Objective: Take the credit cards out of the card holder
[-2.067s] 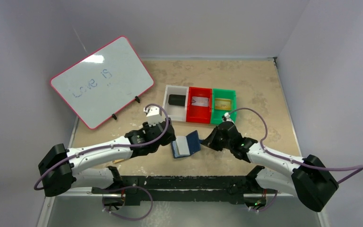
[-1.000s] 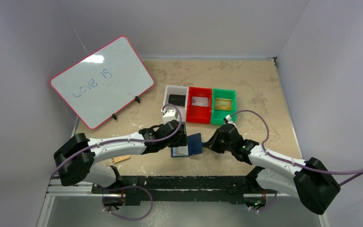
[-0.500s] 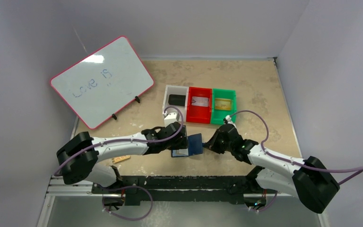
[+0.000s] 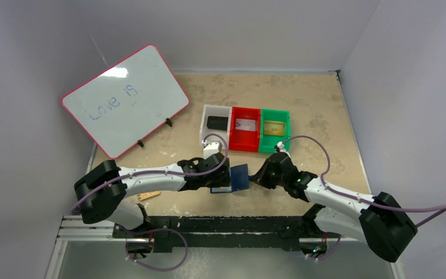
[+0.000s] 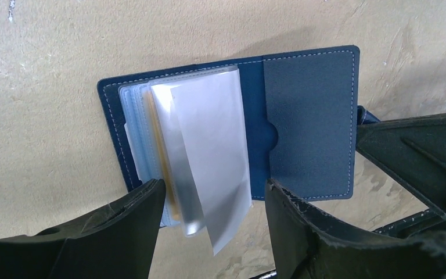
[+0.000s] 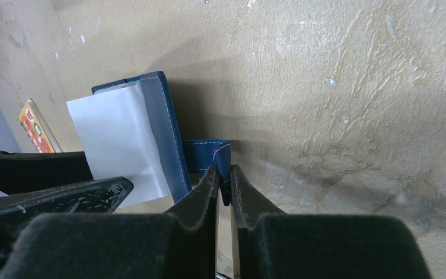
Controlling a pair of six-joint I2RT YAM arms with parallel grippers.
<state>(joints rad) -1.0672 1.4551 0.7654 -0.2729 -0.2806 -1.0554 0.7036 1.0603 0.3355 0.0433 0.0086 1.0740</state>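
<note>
Card holder [image 5: 309,116] open beneath left tool [image 5: 212,192], tab [image 6: 208,152] pinched in right tool [image 6: 224,175]

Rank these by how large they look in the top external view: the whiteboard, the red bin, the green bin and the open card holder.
1. whiteboard, clearly largest.
2. red bin and green bin: they look alike, so neither is ranked above the other.
3. card holder, smallest as seen, though partly hidden.

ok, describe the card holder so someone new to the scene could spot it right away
On the tan table, find the row of white, red and green bins; just on the near side of it sits the card holder. It's the small navy bifold, open, with translucent sleeves fanned up, unlike the rigid bright bins.
</note>
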